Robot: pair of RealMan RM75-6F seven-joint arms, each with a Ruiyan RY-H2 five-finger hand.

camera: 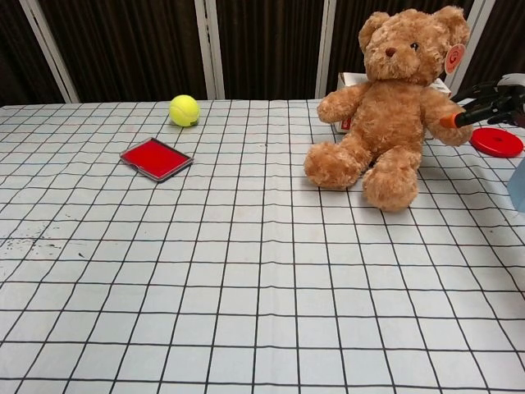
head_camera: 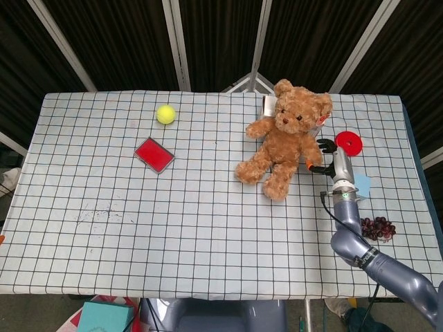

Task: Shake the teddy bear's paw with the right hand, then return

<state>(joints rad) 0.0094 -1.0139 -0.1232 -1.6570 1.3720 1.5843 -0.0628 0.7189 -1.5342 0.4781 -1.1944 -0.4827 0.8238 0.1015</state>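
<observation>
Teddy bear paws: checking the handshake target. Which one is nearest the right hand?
The arm paw beside the red disc; the right hand has its fingers right at it. The other paws lie further left.

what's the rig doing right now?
The right hand is reaching at the teddy bear, which sits on the checked table. Its fingers are spread around the bear's paw, at or very near it; a closed grip isn't visible yet. The left hand isn't in either view. A tennis ball, a red tray and a red disc lie untouched.
</observation>
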